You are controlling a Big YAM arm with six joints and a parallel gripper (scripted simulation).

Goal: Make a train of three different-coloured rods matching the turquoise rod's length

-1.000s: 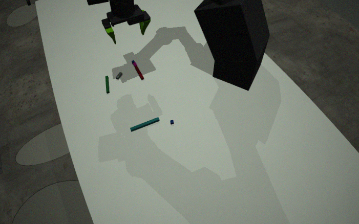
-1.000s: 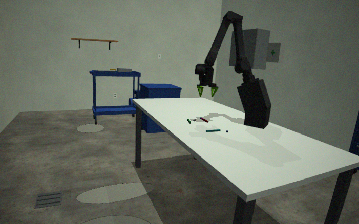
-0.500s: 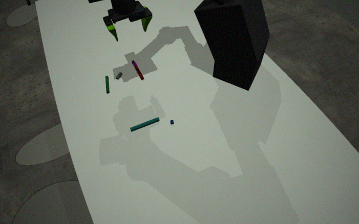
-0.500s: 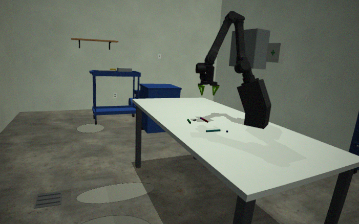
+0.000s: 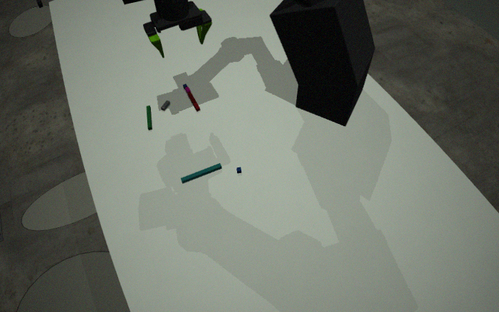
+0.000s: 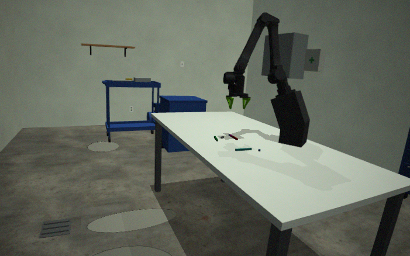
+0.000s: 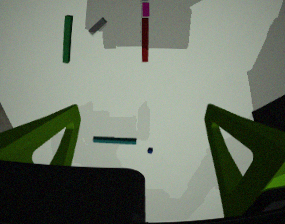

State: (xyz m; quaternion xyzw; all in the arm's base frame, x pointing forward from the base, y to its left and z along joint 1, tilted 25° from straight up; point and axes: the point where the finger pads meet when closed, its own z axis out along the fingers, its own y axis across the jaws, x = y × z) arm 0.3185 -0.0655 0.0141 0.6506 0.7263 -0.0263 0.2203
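Blue-magenta-red train point(image 5: 191, 98) beside grey rod point(image 5: 201, 173)

Hidden, cropped or unresolved, per view:

- My pincer point(image 5: 179, 36), top view: body cut off by the picture's upper edge; only the spread fingers show fully.
- My pincer, wrist view: both green fingers run out past the left and right borders; my own dark housing blocks the lower left of the view.
- Bench, top view: the far corners and the near-right corner lie outside the frame.
- Train joints: blue rod point(image 5: 184, 85), magenta rod point(image 5: 187, 90), red rod point(image 5: 193, 101) too small for me to tell gaps.
- Grey rod point(image 6: 221, 137), exterior view: a mere speck, its orientation unreadable.
- Arm base point(image 5: 320, 58): covers the bench's far right edge.
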